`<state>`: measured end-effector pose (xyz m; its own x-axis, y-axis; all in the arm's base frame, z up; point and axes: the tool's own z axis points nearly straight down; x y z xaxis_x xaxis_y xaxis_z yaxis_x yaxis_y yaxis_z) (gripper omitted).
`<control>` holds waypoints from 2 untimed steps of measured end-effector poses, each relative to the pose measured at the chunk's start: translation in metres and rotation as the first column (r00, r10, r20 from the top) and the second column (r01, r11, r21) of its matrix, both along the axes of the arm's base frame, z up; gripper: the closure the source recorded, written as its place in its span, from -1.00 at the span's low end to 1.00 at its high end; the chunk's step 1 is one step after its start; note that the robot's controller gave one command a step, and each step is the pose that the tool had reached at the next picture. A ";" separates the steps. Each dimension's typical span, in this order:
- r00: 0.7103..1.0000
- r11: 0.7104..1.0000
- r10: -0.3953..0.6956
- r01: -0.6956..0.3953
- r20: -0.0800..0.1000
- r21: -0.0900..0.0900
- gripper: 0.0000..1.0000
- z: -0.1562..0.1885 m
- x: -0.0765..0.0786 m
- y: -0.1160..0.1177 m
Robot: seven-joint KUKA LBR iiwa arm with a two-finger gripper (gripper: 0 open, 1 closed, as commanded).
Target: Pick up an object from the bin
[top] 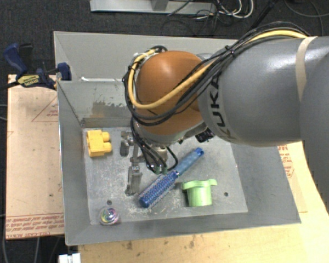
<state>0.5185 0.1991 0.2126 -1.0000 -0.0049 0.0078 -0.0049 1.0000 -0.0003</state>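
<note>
My gripper [132, 184] reaches down under the orange dome to the bin floor, left of centre. Just to its right lies a blue brush [165, 181] at a slant, bristle head low and left, handle pointing up and right; the gripper stands beside the bristle end, and I cannot tell if they touch. A yellow block [98, 143] lies to the gripper's upper left, apart from it. Nothing shows held in the gripper.
A green plastic cap-like piece [199, 192] rests right of the brush head, near the front wall. A small shiny ball [108, 216] sits in the front left corner. The arm and its dome cover the back middle and right of the bin.
</note>
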 end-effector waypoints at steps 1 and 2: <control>1.000 1.000 -0.015 0.015 0.003 -0.003 -1.00 -0.044 0.004 -0.073; 0.994 0.994 0.111 -0.111 0.000 0.000 -1.00 -0.147 -0.014 -0.096</control>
